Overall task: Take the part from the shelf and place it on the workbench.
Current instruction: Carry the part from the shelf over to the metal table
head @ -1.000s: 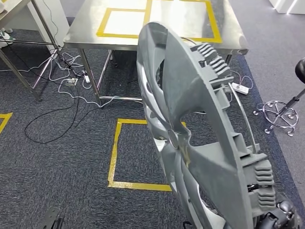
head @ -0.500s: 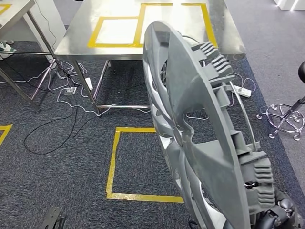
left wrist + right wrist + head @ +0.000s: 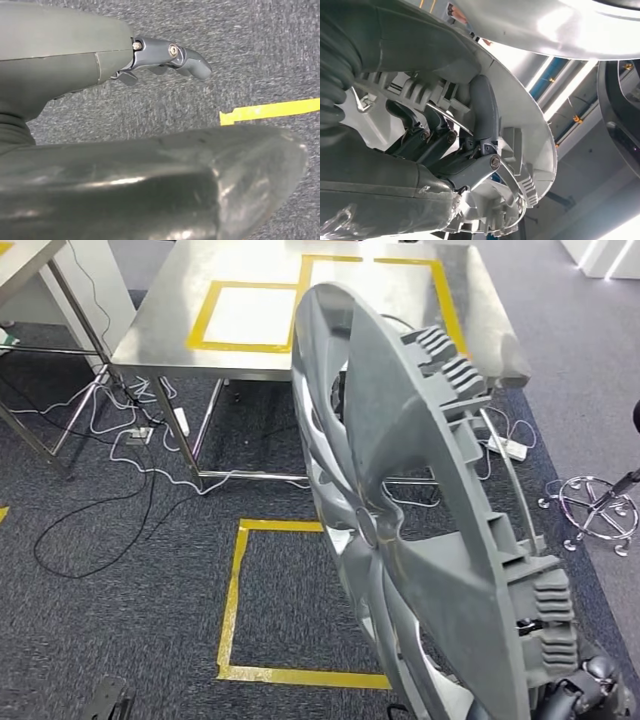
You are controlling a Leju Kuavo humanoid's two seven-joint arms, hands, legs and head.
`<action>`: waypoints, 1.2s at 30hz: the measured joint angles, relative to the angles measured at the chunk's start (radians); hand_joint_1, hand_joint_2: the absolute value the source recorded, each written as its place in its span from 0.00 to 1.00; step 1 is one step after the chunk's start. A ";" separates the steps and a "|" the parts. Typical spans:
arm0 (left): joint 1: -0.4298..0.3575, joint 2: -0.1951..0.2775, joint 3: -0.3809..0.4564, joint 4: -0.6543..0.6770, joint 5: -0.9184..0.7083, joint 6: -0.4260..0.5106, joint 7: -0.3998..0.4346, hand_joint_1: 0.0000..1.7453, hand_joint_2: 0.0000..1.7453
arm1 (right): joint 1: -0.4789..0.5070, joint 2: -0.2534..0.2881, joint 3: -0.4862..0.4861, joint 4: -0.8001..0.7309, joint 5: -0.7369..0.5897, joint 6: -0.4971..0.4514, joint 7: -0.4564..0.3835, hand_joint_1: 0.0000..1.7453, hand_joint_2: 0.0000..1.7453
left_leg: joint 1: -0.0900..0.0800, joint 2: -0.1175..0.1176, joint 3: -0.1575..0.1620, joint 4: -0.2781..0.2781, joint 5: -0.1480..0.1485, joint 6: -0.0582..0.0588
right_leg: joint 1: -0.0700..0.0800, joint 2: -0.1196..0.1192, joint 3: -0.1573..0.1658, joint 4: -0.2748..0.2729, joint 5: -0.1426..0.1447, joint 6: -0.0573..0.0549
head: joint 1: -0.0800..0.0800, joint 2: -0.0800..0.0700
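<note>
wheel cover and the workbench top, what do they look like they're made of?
Wheel cover: likely moulded plastic, matte grey on the side facing the head camera; moulded ribs and clip tabs at the rim suggest it.
Workbench top: looks like brushed stainless steel, with soft glare and yellow tape outlines.

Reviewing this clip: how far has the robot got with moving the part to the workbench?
Done: the part, a grey wheel cover, is already off the shelf. In hand: the right hand grips its rim, holding it up on edge. The left hand hangs over the carpet, holding nothing. Left: the steel workbench with yellow tape squares lies ahead; the part is not yet on it.
</note>
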State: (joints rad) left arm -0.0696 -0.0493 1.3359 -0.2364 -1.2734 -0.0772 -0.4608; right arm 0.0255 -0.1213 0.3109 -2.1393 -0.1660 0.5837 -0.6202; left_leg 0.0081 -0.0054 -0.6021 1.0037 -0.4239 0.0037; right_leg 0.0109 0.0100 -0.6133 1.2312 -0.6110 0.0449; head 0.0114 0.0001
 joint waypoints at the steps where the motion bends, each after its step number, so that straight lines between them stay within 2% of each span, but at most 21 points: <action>1: 0.000 0.000 0.000 0.000 0.000 0.000 0.000 0.00 0.00 | 0.000 0.000 0.000 0.000 0.000 0.000 0.000 1.00 1.00 | 0.000 0.000 0.009 0.000 -0.009 0.000 | -0.001 0.000 -0.038 0.049 -0.017 0.003 | 0.000 0.000; 2: 0.001 0.001 0.000 0.000 0.000 0.000 0.000 0.00 0.00 | 0.000 0.000 0.000 0.000 0.001 0.000 0.000 1.00 1.00 | 0.000 0.000 0.021 0.000 -0.018 0.000 | -0.003 0.000 -0.063 0.066 -0.017 0.004 | 0.000 0.000; 3: 0.001 0.001 0.000 0.000 0.000 0.000 0.000 0.00 0.00 | 0.000 0.000 -0.001 0.000 0.001 0.000 0.000 1.00 1.00 | 0.000 -0.001 0.035 0.000 -0.029 -0.002 | -0.004 0.000 -0.071 0.048 0.003 0.006 | 0.000 0.000; 6: 0.002 0.002 0.000 0.000 0.000 0.000 0.000 0.00 0.00 | -0.002 0.000 -0.001 0.000 0.001 -0.001 0.001 1.00 1.00 | -0.001 -0.003 0.078 0.001 -0.062 -0.010 | -0.009 -0.002 -0.035 -0.126 0.143 0.002 | 0.001 0.000; 8: 0.002 0.003 0.000 0.000 0.002 0.000 0.000 0.00 0.00 | -0.003 0.000 -0.001 0.001 0.002 -0.004 0.003 1.00 1.00 | -0.002 -0.003 0.093 -0.001 -0.077 -0.021 | -0.006 -0.004 -0.019 -0.188 0.192 -0.008 | 0.001 0.000; 10: 0.000 0.002 0.000 0.000 0.002 0.001 -0.001 0.00 0.00 | -0.005 0.000 0.000 -0.001 0.003 -0.008 0.007 1.00 1.00 | -0.001 -0.003 0.102 0.001 -0.079 -0.033 | -0.004 -0.002 -0.008 -0.196 0.192 -0.023 | 0.000 0.000; 12: -0.002 0.000 0.000 0.000 0.002 0.001 -0.001 0.00 0.00 | -0.008 0.001 -0.001 -0.004 0.004 -0.011 0.008 1.00 1.00 | 0.000 -0.002 0.086 0.042 -0.080 -0.042 | -0.005 -0.002 0.008 -0.202 0.187 -0.035 | -0.002 0.000; 13: -0.004 0.000 0.000 0.000 0.002 0.001 -0.001 0.00 0.00 | -0.010 0.001 -0.001 -0.006 0.004 -0.012 0.008 1.00 1.00 | 0.000 -0.002 0.061 0.085 -0.090 -0.045 | -0.007 -0.002 0.017 -0.204 0.182 -0.040 | -0.003 0.000; 16: -0.002 0.001 0.000 0.000 0.002 0.001 -0.001 0.00 0.00 | -0.012 0.002 -0.001 -0.007 0.004 -0.013 0.009 1.00 1.00 | 0.000 -0.001 -0.057 0.242 -0.149 -0.053 | -0.007 -0.001 0.033 -0.205 0.166 -0.049 | -0.006 0.000; 17: 0.000 0.000 0.000 0.000 0.002 0.001 -0.001 0.00 0.00 | -0.012 0.002 -0.001 -0.007 0.005 -0.013 0.010 1.00 1.00 | 0.001 -0.001 -0.086 0.266 -0.153 -0.054 | -0.007 0.000 0.040 -0.205 0.160 -0.049 | -0.007 0.000; 18: 0.001 0.000 0.000 0.000 0.002 0.001 -0.001 0.00 0.00 | -0.012 0.002 -0.001 -0.007 0.005 -0.014 0.011 1.00 1.00 | 0.001 -0.001 -0.099 0.260 -0.137 -0.054 | -0.007 0.000 0.049 -0.205 0.152 -0.048 | -0.007 0.000; 19: 0.001 0.001 0.000 0.000 0.002 0.001 -0.001 0.00 0.00 | -0.013 0.002 -0.001 -0.007 0.005 -0.015 0.011 1.00 1.00 | 0.001 -0.001 -0.096 0.224 -0.102 -0.054 | -0.008 0.001 0.060 -0.205 0.144 -0.046 | -0.007 0.000; 21: 0.001 0.001 0.000 0.000 0.003 0.001 -0.001 0.00 0.00 | -0.018 0.002 -0.001 -0.007 0.005 -0.017 0.012 1.00 1.00 | 0.002 0.000 -0.060 0.104 -0.016 -0.054 | -0.009 0.001 0.081 -0.204 0.128 -0.038 | -0.008 0.000; 22: 0.000 0.001 0.000 0.000 0.003 0.001 -0.001 0.00 0.00 | -0.021 0.002 -0.001 -0.007 0.005 -0.018 0.012 1.00 1.00 | 0.002 0.003 -0.043 0.056 0.000 -0.051 | -0.008 0.002 0.088 -0.205 0.119 -0.032 | -0.009 0.000; 24: 0.000 0.000 0.000 0.000 0.003 0.001 -0.001 0.00 0.00 | -0.027 0.002 0.000 -0.010 0.005 -0.022 0.015 1.00 1.00 | 0.002 0.006 -0.029 0.012 -0.007 -0.041 | -0.005 0.002 0.099 -0.206 0.104 -0.020 | -0.011 0.000; 27: 0.002 -0.001 0.000 0.000 0.003 0.001 -0.001 0.00 0.00 | -0.036 0.002 0.001 -0.014 0.007 -0.029 0.019 1.00 1.00 | 0.005 0.005 -0.011 0.008 0.000 -0.018 | -0.005 0.000 0.110 -0.191 0.091 -0.002 | -0.008 0.000; 29: 0.002 -0.001 0.000 0.000 0.003 0.001 -0.001 0.00 0.00 | -0.042 0.002 0.002 -0.016 0.008 -0.032 0.019 1.00 1.00 | 0.004 0.004 0.001 0.009 -0.002 -0.006 | -0.006 -0.002 0.065 -0.106 0.050 0.006 | -0.006 0.000; 32: 0.003 0.000 0.000 0.000 0.003 0.001 -0.001 0.00 0.00 | -0.045 0.002 0.002 -0.016 0.007 -0.036 0.019 1.00 1.00 | 0.000 0.004 0.016 0.009 -0.021 0.000 | -0.006 -0.002 -0.058 0.067 -0.021 0.008 | -0.005 0.000; 33: 0.004 0.001 0.000 0.000 0.003 0.001 -0.001 0.00 0.00 | -0.045 0.002 0.002 -0.016 0.007 -0.037 0.020 1.00 1.00 | -0.002 0.003 0.025 0.009 -0.029 0.001 | -0.006 -0.002 -0.078 0.074 -0.020 0.006 | -0.005 0.000; 34: 0.004 0.001 0.000 0.000 0.003 0.001 -0.001 0.00 0.00 | -0.045 0.002 0.002 -0.016 0.007 -0.037 0.020 1.00 1.00 | -0.003 0.001 0.038 0.009 -0.038 0.001 | -0.005 -0.002 -0.079 0.044 0.003 0.003 | -0.005 0.000; 36: 0.004 0.001 0.000 0.000 0.003 0.001 -0.001 0.00 0.00 | -0.045 0.002 0.002 -0.016 0.006 -0.038 0.020 1.00 1.00 | -0.005 -0.001 0.066 0.009 -0.058 -0.001 | -0.003 -0.002 -0.051 -0.081 0.102 -0.008 | -0.005 0.000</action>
State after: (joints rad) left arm -0.0651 -0.0485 1.3363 -0.2365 -1.2699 -0.0759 -0.4616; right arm -0.0195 -0.1198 0.3128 -2.1557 -0.1602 0.5460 -0.6005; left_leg 0.0028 -0.0063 -0.5363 1.0129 -0.4822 0.0023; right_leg 0.0080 0.0079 -0.6644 1.1500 -0.5091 0.0369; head 0.0066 0.0000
